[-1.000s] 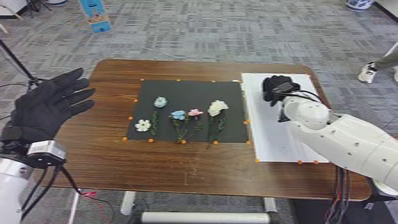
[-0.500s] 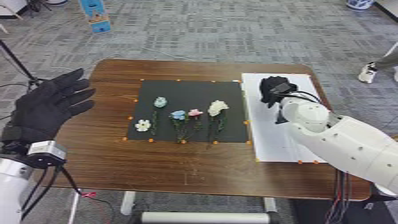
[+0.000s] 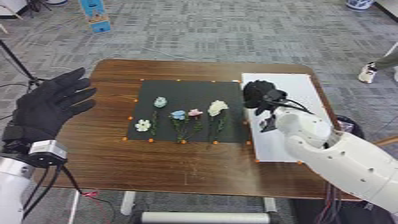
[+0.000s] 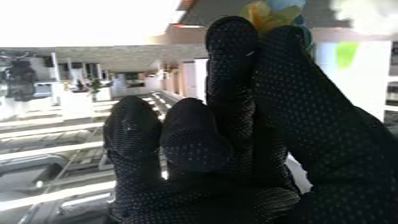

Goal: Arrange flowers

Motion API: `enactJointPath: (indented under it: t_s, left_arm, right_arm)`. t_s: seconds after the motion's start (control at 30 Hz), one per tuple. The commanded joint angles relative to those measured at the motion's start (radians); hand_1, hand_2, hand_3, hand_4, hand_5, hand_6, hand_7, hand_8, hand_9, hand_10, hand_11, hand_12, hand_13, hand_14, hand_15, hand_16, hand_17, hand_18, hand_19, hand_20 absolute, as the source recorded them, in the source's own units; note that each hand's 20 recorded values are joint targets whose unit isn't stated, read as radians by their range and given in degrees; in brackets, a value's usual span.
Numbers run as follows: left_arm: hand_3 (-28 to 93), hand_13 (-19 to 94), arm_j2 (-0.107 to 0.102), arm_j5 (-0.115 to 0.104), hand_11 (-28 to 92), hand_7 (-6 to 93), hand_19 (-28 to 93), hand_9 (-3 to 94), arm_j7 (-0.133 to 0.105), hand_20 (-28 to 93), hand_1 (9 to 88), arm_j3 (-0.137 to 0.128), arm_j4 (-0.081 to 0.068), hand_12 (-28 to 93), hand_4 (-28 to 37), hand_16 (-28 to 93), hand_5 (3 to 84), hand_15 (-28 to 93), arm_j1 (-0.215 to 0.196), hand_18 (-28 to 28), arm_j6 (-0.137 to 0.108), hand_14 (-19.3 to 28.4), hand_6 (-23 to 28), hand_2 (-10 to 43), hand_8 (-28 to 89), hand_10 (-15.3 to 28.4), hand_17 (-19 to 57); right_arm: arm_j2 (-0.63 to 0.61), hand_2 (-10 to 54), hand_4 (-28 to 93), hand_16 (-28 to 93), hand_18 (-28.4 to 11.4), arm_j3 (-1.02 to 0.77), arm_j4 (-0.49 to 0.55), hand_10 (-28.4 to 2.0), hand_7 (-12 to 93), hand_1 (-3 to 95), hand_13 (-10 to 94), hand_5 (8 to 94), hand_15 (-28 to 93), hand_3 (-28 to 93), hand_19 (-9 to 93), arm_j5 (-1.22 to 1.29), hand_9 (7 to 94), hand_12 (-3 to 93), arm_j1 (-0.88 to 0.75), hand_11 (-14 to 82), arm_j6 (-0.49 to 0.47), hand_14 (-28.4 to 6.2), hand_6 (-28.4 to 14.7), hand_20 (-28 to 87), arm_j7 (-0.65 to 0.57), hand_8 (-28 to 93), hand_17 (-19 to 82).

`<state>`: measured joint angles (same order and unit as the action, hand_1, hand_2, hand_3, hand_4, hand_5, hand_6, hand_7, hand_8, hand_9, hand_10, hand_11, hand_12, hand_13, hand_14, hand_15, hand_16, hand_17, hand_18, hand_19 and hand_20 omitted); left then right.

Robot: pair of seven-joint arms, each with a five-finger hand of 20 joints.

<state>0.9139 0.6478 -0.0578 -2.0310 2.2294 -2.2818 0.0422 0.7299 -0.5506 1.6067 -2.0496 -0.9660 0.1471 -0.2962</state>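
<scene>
- Centrally, the black mat is laid on the wooden table, and a wide band of wood is left between its near edge and the table's near edge; a narrower band is seen along its left side.
- The white sheet is set along the mat's right edge, near the table's right edge.
- Orange markers are spaced around the mat.
- The left hand is held beside the table's left edge, with its fingers released and straight.
- The right hand is placed over the seam of mat and sheet, toward their far end. In the right wrist view, its thumb and a finger are closed at the tips on a yellow flower, partly hidden, with pale blue petals beside it; a blurred white bloom is seen farther off.
- On the mat, a small white flower is laid near the left edge, with a pale blue-green flower farther back; next, a blue flower and a pink flower are set side by side, and a large white flower is found nearest the right edge. Green stems are directed toward the near edge.
- Compared with the earlier frame, the right hand is shifted left, toward the mat; the flowers on the mat are unchanged in position.
</scene>
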Motion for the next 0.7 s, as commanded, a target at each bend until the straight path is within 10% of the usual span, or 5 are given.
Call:
enactJointPath:
  t_s: [0.03,0.7]
  left_arm:
    - [70,24,0.012,-0.004,22,18.1,45,29.1,0.0,9,21.6,0.001,0.001,19,-28.3,2,30.9,28,0.001,23.8,-0.006,15.2,3.1,-3.7,-9,12.8,-9.9]
    - [70,24,0.011,-0.008,22,18.1,45,29.1,0.004,9,21.6,0.012,-0.007,18,-28.3,1,30.8,28,0.015,23.9,-0.004,15.2,3.1,-3.8,-9,12.9,-9.8]
  right_arm:
    - [0.022,-9.5,-28,35,-18.8,-0.007,0.032,-3.7,45,51.3,72,73.6,85,81,93,-0.042,85.1,49.1,-0.057,22.3,0.004,-3.5,4.0,59,0.026,2,43]
    - [0.031,-9.5,-28,35,-18.8,-0.038,0.078,-3.6,45,51.6,72,73.5,85,80,93,-0.049,85.9,47.4,-0.138,20.0,-0.017,-3.5,4.4,59,0.047,1,44]
